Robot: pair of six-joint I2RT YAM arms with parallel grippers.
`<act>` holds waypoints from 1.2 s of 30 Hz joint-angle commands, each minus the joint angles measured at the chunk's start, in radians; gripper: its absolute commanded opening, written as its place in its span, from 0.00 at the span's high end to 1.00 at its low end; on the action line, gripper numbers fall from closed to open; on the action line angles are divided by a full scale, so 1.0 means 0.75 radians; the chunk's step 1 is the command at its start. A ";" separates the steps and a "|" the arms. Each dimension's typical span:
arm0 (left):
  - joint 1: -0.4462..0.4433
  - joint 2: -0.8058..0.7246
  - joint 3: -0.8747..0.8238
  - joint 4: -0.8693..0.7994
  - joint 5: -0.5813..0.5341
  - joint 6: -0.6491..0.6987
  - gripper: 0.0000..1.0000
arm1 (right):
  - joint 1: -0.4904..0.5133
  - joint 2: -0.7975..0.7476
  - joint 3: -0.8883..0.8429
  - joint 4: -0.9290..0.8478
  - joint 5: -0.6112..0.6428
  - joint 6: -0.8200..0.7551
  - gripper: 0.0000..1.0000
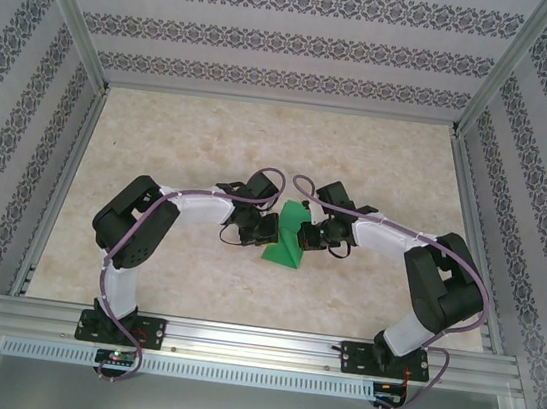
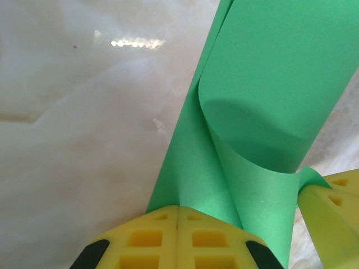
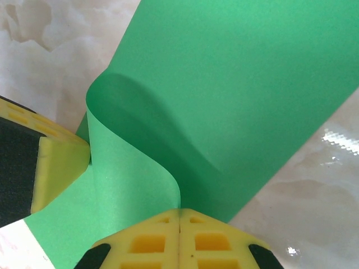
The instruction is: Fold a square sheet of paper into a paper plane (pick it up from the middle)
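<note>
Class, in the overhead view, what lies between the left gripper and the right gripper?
The green square sheet of paper, curled, fills the gap between left gripper and right gripper in the top view; both pinch it.

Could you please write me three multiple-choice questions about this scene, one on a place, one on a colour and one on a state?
1. Where on the table is the green sheet of paper?
A. At its far left corner.
B. At its middle, between the left gripper and the right gripper.
C. At its near right corner.

2. What colour are both grippers' fingertips?
A. Yellow.
B. Red.
C. White.

3. What state is the sheet in?
A. Lying flat, untouched.
B. Crumpled into a ball.
C. Curled over and pinched by both grippers.

Answers:
1 B: the top view shows it mid-table where the arms meet.
2 A: both wrist views show yellow.
3 C: each wrist view shows a gripper closed on the curved sheet.
</note>
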 commanded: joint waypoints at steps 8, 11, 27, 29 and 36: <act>-0.019 0.070 -0.005 -0.095 -0.101 0.027 1.00 | -0.006 -0.002 -0.020 -0.008 -0.009 0.017 0.97; -0.019 0.071 0.002 -0.100 -0.098 0.033 1.00 | 0.000 -0.002 -0.023 0.001 -0.032 0.021 0.97; -0.021 0.066 0.002 -0.096 -0.098 0.029 1.00 | 0.015 0.021 -0.007 -0.014 -0.007 0.023 0.97; -0.022 0.067 0.003 -0.099 -0.098 0.031 1.00 | 0.017 0.027 -0.001 -0.023 0.008 0.024 0.97; -0.023 0.065 0.000 -0.098 -0.099 0.028 1.00 | 0.019 0.025 -0.015 -0.001 0.011 0.034 0.97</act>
